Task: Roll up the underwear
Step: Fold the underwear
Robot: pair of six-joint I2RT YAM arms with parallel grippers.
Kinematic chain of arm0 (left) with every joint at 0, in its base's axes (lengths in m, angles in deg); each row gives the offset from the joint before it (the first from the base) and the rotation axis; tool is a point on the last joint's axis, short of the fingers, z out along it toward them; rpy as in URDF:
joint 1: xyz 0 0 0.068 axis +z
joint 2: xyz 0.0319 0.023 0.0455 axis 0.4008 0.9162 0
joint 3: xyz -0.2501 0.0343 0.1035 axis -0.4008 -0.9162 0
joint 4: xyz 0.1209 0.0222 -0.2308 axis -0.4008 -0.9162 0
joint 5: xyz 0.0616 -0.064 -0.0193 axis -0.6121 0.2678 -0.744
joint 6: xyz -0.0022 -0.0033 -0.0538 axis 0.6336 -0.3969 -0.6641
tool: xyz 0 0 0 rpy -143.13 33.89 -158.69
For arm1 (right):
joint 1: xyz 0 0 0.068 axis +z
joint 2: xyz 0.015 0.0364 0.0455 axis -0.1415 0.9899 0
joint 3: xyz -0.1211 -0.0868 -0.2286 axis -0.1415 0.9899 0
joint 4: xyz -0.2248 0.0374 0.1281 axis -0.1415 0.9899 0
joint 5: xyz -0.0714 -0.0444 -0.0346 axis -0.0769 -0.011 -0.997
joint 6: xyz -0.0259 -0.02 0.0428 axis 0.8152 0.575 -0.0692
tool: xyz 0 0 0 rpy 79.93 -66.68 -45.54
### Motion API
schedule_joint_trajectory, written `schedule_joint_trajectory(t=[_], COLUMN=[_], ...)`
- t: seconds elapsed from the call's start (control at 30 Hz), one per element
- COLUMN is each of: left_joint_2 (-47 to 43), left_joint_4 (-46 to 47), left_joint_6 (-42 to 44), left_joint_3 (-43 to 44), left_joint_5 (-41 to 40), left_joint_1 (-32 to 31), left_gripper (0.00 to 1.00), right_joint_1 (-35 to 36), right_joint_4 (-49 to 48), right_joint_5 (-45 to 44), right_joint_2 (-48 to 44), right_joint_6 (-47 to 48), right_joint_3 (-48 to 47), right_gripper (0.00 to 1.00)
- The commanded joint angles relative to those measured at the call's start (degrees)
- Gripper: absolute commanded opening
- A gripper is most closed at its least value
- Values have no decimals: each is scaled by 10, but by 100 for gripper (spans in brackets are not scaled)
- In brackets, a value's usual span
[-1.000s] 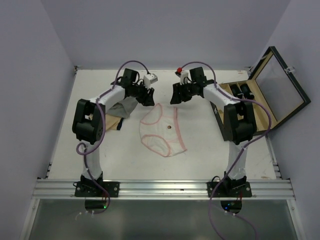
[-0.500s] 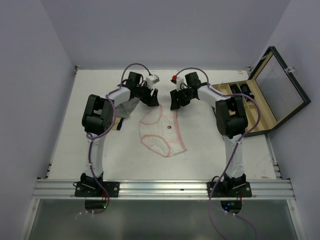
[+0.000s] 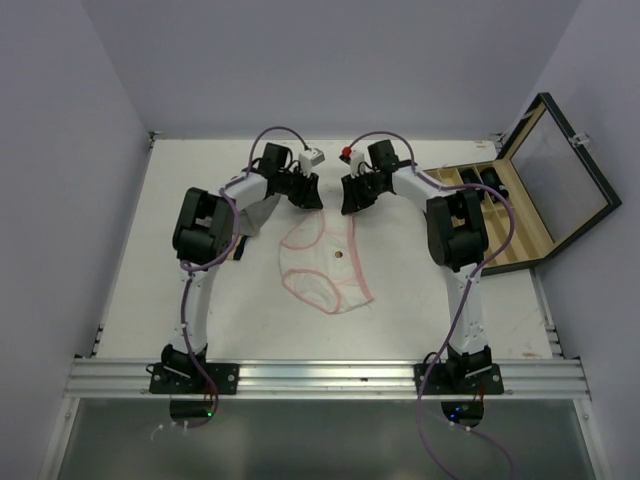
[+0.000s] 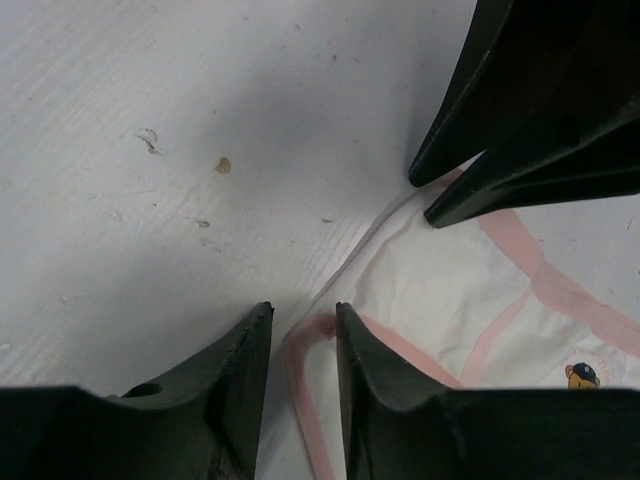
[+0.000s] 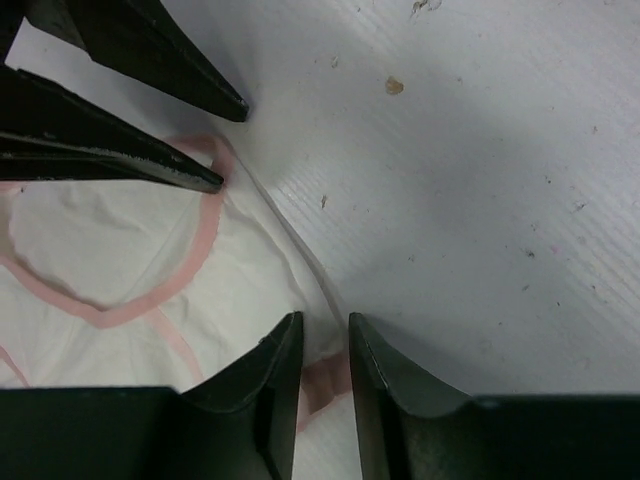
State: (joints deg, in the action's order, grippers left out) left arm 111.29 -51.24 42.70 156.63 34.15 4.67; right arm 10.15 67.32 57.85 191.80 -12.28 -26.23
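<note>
- The underwear [image 3: 325,262] lies flat on the white worktop [image 3: 150,290], about midway between the two arms. Its waistband is at the right side and its narrow crotch end points to the left.
- It is thin white fabric, a little creased, with pink trim curving along the waistband and leg openings. In the left wrist view a small bear print [image 4: 582,375] shows on the cloth.
- The left gripper [image 3: 312,200] is down at the far left corner of the underwear. Its dark, wedge-shaped jaws stand slightly apart, and the pink-trimmed corner lies in the narrow gap between their tips, not yet squeezed.
- The right gripper [image 3: 347,205] is down at the far right waistband corner. Its jaws are likewise parted by a slim gap, with a fold of pink trim between the tips.
- The two grippers face each other across the short far edge, near but apart.
- Up close the worktop has a fine ribbed grain, with a few small specks and crumbs.
- A crumpled grey cloth [image 3: 250,215] lies left of the underwear under the left arm, with a tan cloth [image 3: 232,248] just beside it.
- A dark-framed wooden case [image 3: 530,215] sits at the right edge of the worktop. Its hinged lid is raised and its tan compartments hold dark items.
</note>
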Motion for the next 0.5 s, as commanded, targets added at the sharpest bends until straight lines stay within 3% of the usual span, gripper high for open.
schedule_joint_trajectory(t=[0.0, 0.17, 0.47], left_joint_2=[10, 0, -1], left_joint_4=[-18, -33, -27], left_joint_6=[0, 12, 4], left_joint_3=[15, 12, 36], left_joint_5=[17, 17, 38], left_joint_1=[-6, -6, -6], left_gripper=[34, 26, 0], right_joint_1=[-4, -6, -9], right_joint_4=[25, 45, 46], right_joint_5=[12, 19, 43], right_joint_2=[3, 0, -10], right_joint_6=[10, 26, 19], right_joint_3=[-16, -21, -31], right_gripper=[28, 22, 3])
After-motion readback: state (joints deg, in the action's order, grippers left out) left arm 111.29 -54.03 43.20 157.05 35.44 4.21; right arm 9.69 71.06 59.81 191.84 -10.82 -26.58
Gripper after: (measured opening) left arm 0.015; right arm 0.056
